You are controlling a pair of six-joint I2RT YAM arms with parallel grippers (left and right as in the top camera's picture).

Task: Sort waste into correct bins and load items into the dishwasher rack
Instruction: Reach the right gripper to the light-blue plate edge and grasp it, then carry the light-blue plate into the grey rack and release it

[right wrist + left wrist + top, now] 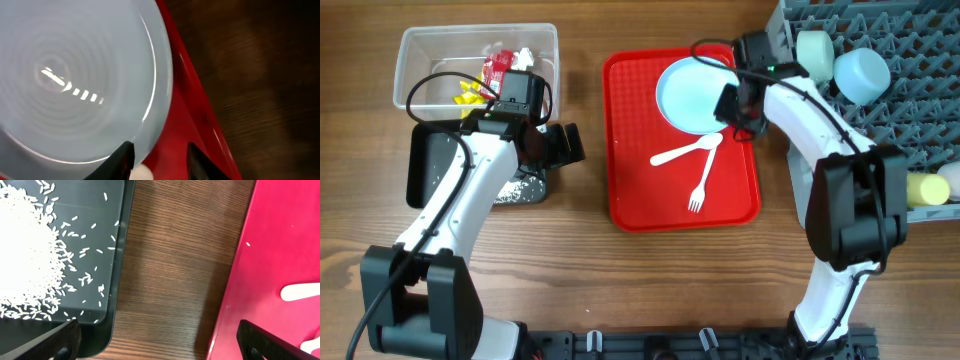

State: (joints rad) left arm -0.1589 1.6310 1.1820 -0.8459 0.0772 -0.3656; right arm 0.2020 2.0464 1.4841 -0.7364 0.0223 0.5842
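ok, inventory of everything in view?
clear plastic rectangular tub: 1, clear, far left
crumpled red wrapper: 1, red, inside
yellow wrapper: 1, yellow, same tub
white paper scraps: few, white, same tub
black shallow rectangular tub: 1, black, nearer robot
white rice grains: heap, white, black tub
flat red serving tray: 1, red, centre
light blue round plate: 1, blue, tray
white plastic spoon and fork: 1 each, white, tray
grey plastic dishwasher rack: 1, grey, right
light blue bowl: 1, blue, rack
whitish cup: 1, whitish, rack
yellow cup: 1, yellow, rack
left arm: 1, white, jaws open by black tub
right arm: 1, white, jaws apart astride plate rim
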